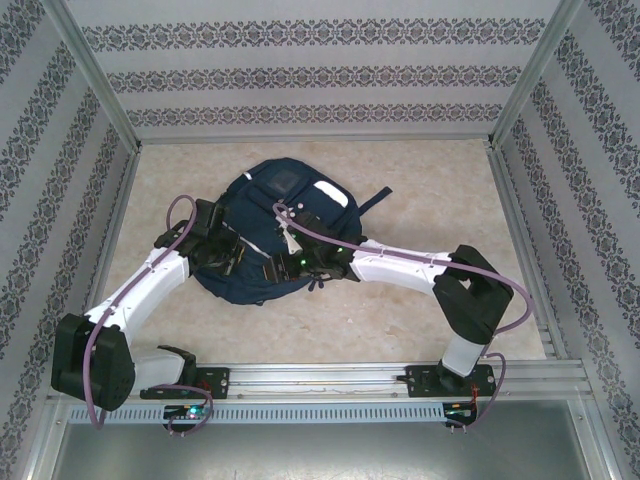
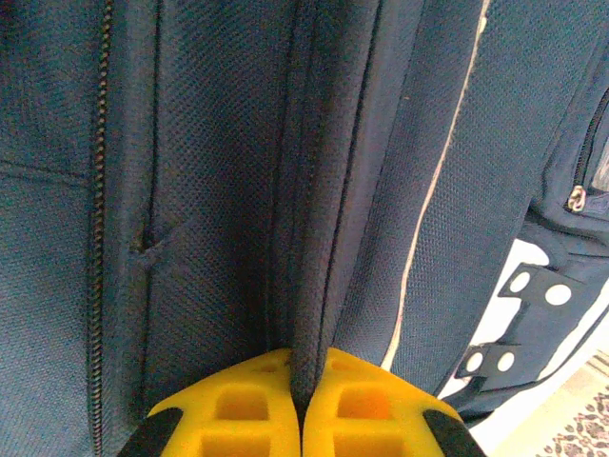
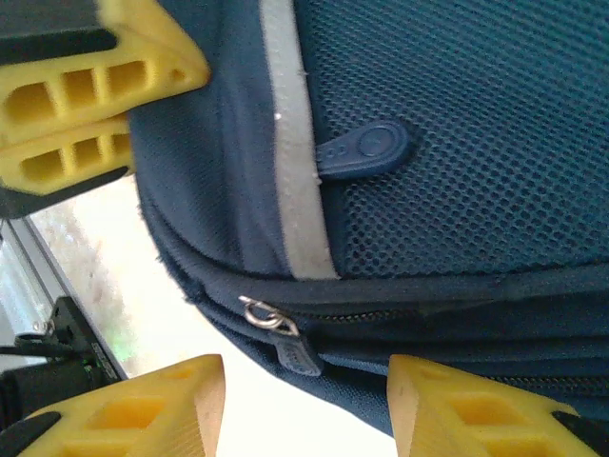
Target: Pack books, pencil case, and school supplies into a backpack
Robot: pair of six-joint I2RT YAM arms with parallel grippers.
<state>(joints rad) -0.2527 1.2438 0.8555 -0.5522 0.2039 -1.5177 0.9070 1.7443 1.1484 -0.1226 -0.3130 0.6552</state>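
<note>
Navy mesh backpack [image 1: 265, 200], white stripe, flat on worktop [image 1: 400, 330]. Left hand [image 2: 300, 386] at its nine o'clock, pinching fabric fold. Right hand [image 3: 303, 381] open, either side of zipper pull [image 3: 281, 333].

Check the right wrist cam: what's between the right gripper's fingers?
A zipper pull on the backpack sits inside the open right gripper, untouched; right wrist view.

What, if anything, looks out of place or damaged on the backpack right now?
Nothing looks spilled or damaged. The large dark navy fabric backpack lies flat. The only oddity is a ridge of its fabric, bunched up where the left jaws pinch it.
</note>
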